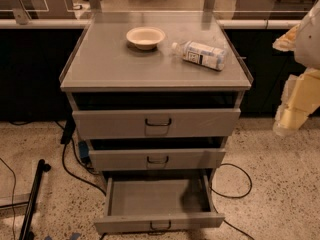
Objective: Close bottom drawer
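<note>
The bottom drawer (159, 222) stands pulled far out of the table (105, 66), toward the camera. Its narrow grey front panel lies at the very bottom of the view, and its small dark wire handle (160, 227) sits at the panel's centre. The drawer's tray is open to sight and looks empty (a soft shadow lies across its right half).

Above it are the middle drawer (157, 159) and the top drawer (157, 122). Each shows a dark gap over its front, but both sit much further in than the bottom one.

On the tabletop a shallow cream bowl (145, 37) rests toward the back. A clear plastic bottle (200, 55) lies on its side to the right of the bowl and apart from it. Black cables (75, 170) trail over the speckled floor on both sides of the table.

The gripper (295, 109) hangs at the right edge of the view, above the height of the tabletop and well apart from the table. Its jaws are wide apart.

The drawer front lies down and to the left of the gripper, with its long axis running left to right across the view. By my judgement, the single arm has to drop low and come in front of that panel, near the handle. It should then push straight back into the table, square to the panel so the drawer does not skew on its runners.
</note>
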`<state>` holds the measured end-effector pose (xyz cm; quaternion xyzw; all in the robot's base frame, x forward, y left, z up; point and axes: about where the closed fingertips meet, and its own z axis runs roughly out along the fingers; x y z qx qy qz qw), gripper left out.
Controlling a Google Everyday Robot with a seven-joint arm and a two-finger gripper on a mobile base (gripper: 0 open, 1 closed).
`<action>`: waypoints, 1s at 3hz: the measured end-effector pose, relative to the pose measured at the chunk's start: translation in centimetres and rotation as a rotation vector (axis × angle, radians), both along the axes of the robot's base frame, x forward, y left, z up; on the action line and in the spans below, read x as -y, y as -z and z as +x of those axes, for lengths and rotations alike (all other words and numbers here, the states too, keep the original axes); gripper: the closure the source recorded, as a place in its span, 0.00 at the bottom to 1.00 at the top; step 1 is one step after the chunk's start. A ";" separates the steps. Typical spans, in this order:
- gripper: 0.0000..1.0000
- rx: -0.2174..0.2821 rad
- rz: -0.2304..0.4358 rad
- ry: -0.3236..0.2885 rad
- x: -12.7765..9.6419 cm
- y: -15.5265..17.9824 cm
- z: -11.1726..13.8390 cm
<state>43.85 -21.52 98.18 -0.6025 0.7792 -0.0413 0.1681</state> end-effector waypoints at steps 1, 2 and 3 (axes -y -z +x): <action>0.00 -0.002 -0.004 0.000 0.2 -0.1 0.2; 0.18 -0.024 0.072 0.027 -0.3 2.0 0.2; 0.41 -0.025 0.158 0.043 -1.6 5.2 -0.9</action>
